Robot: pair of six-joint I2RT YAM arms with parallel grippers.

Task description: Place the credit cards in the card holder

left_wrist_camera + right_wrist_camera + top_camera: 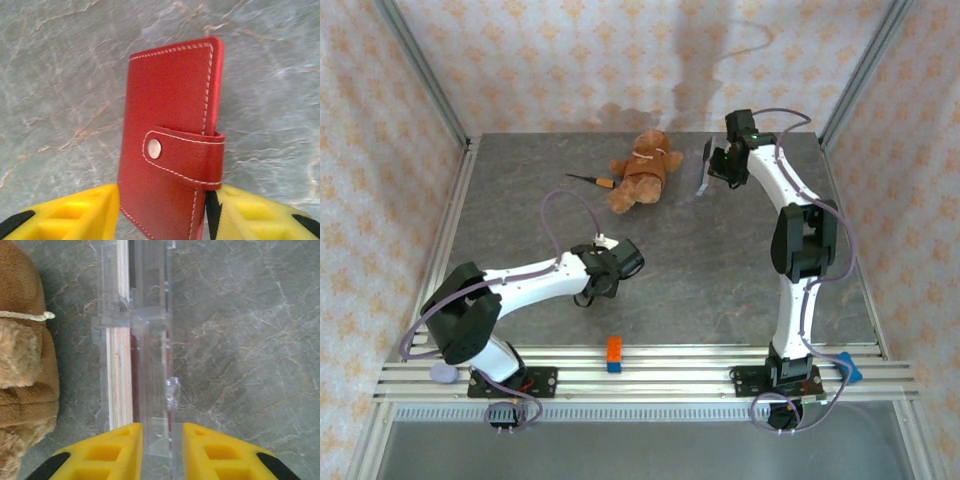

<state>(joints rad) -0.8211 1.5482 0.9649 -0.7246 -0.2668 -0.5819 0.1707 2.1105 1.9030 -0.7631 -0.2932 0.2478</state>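
The left gripper (167, 195) has a yellow finger on either side of the near end of the red card holder (170, 115). The holder reaches forward from between them over the grey table (60, 100), snap tab facing the wrist. Its edges meet the pads so closely that I cannot tell whether it is clenched or free. The right gripper (162, 432) flanks the near end of a clear acrylic stand (150, 340), grip likewise unclear. The credit cards (119, 370) stand edge-on in it, just ahead of the fingertip nearer the teddy bear (22, 370).
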